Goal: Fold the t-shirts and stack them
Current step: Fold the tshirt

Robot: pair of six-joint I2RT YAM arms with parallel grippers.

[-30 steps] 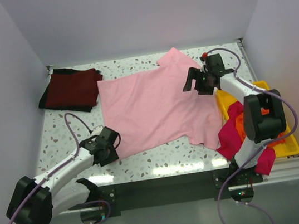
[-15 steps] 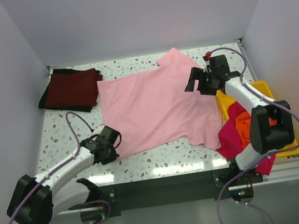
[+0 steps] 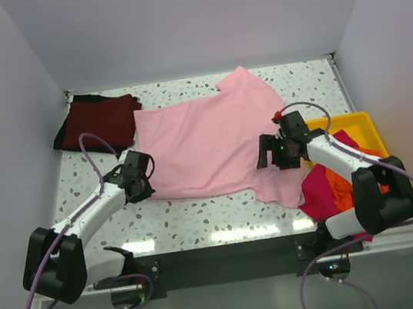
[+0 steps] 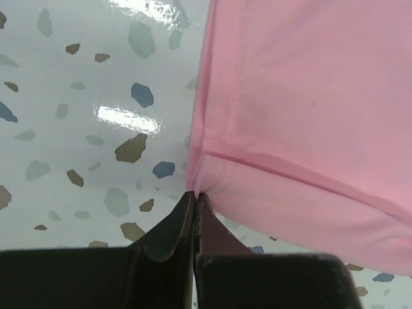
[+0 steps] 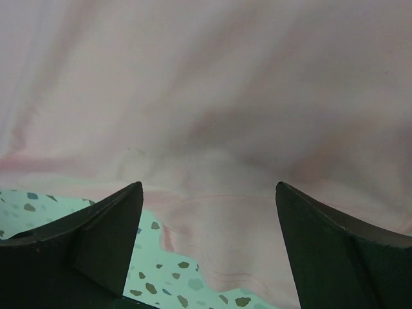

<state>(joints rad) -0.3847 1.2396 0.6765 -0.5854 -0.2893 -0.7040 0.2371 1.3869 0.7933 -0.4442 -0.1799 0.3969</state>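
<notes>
Pinching down at the near-left corner, the left hand [image 4: 194, 193] has its fingers pressed together right on the hem corner of the pink tee [image 3: 205, 143], and it looks like a real grip on the cloth. Across the shirt, the right hand [image 3: 269, 157] hangs over the near-right hem with its fingers wide apart, nothing between them, pink cloth and speckled bench top below in its wrist view. The pink tee lies spread open across the middle of the bench [image 3: 201, 219], one sleeve pointing to the far edge, no fold in the body yet. Out at the far-left corner sits the finished work: a maroon tee [image 3: 101, 122] folded flat on top of a black tee [image 3: 62, 137], so the stack looks two deep. Over on the right, a magenta tee [image 3: 316, 185] and an orange tee [image 3: 342, 185] lie bunched in a heap, spilling over the yellow tray [image 3: 364, 119] and waiting their turn. Call it two of five done, the third just beginning, and two untouched.
</notes>
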